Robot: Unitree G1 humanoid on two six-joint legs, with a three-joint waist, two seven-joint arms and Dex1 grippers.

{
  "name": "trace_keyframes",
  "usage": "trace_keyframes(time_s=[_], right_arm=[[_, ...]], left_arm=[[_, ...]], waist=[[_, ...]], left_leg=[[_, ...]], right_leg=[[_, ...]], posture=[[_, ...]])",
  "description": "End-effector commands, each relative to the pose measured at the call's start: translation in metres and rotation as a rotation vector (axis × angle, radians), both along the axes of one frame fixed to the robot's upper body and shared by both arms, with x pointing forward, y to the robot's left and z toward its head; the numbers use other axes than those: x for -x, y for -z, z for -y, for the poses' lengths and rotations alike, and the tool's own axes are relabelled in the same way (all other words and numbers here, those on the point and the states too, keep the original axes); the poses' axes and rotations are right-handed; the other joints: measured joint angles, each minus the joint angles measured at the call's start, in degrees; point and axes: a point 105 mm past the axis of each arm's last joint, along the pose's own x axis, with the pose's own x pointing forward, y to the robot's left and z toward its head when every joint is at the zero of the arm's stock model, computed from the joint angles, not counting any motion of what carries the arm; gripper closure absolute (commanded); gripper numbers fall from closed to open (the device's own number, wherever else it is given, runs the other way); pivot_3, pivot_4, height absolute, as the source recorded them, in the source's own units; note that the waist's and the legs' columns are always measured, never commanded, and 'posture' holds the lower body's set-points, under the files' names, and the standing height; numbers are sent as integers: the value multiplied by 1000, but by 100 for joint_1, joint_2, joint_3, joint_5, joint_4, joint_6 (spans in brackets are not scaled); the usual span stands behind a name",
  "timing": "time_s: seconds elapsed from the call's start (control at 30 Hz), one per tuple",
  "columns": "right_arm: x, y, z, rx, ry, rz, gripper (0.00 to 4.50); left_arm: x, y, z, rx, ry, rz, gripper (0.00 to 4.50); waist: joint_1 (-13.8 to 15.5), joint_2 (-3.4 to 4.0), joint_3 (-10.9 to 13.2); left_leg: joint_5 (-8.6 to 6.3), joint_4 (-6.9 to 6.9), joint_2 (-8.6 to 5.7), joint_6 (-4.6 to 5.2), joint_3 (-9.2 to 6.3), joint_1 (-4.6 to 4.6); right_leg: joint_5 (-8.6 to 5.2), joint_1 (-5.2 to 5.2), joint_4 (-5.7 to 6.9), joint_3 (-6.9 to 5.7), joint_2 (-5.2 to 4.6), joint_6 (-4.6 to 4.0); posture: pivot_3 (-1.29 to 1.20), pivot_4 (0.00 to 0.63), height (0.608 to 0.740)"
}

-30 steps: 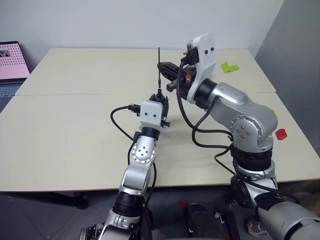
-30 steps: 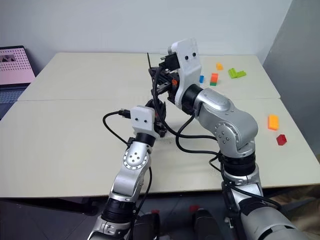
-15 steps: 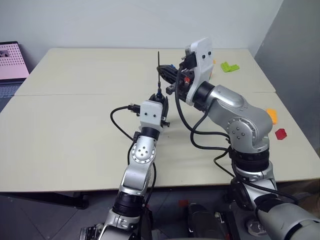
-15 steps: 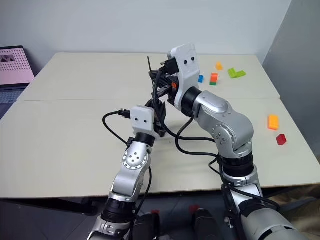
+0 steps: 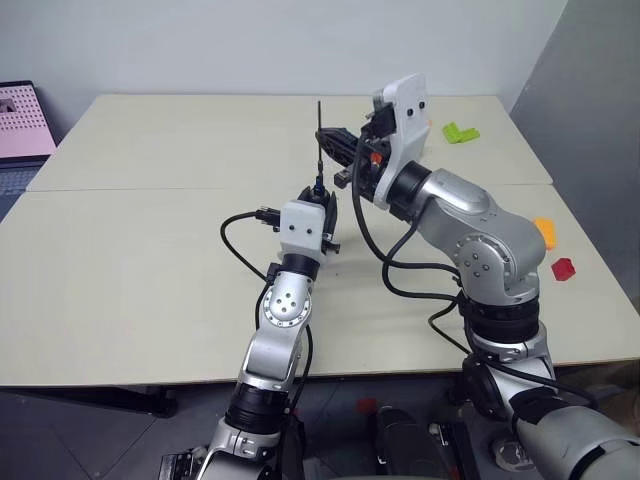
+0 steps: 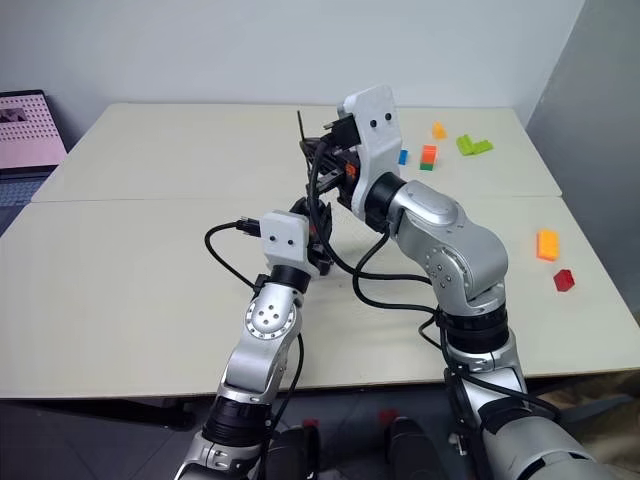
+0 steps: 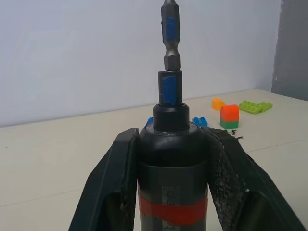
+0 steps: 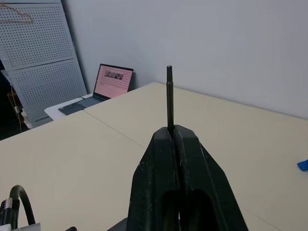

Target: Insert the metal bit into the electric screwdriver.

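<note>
The left gripper (image 7: pixel 173 192) pinches the electric screwdriver (image 7: pixel 173 178) between its two fingers (image 7: pixel 113 187), tip pointing up. The metal bit (image 5: pixel 319 150) stands straight up out of that tip. The right gripper (image 8: pixel 174 137) is higher, just above the left one, with its fingers pressed tight on the thin rod of the bit. Coloured bricks (image 7: pixel 230 116) lie on the table (image 5: pixel 130 270) far past both grippers.

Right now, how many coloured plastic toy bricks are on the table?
6 pieces: small orange brick, blue brick, orange-on-green stack and lime-green brick far right; larger orange brick and red brick near the right edge. More may be hidden.
</note>
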Motion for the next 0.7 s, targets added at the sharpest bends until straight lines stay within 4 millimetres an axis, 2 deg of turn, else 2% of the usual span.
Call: trace_keyframes(time_s=[0.03,0.33,0.5,0.7], right_arm=[[4,-3,-1,-2,-18,21,4500],[20,3,-12,34,-127,-8,4500],[17,10,-9,48,-118,-44,4500],[12,8,-7,73,-112,-55,4500]], left_arm=[[0,3,-3,-22,-16,-7,2859],[0,3,-3,-21,-15,-7,2859],[0,3,-4,-18,-15,-5,2859],[3,4,-3,-29,-4,0,2859]], waist=[[0,0,0],[0,0,0],[0,0,0],[0,1,-2]], left_leg=[[0,-2,0,0,0,1],[0,-6,0,0,-1,2],[0,-6,0,0,-1,3],[0,-6,0,0,0,5]], right_leg=[[0,0,-1,-1,0,0],[0,0,-3,-2,0,0],[0,0,-2,-2,0,-1],[0,0,-2,-1,0,-1]], posture=[[0,150,740],[0,150,740],[0,150,740],[0,150,740]])
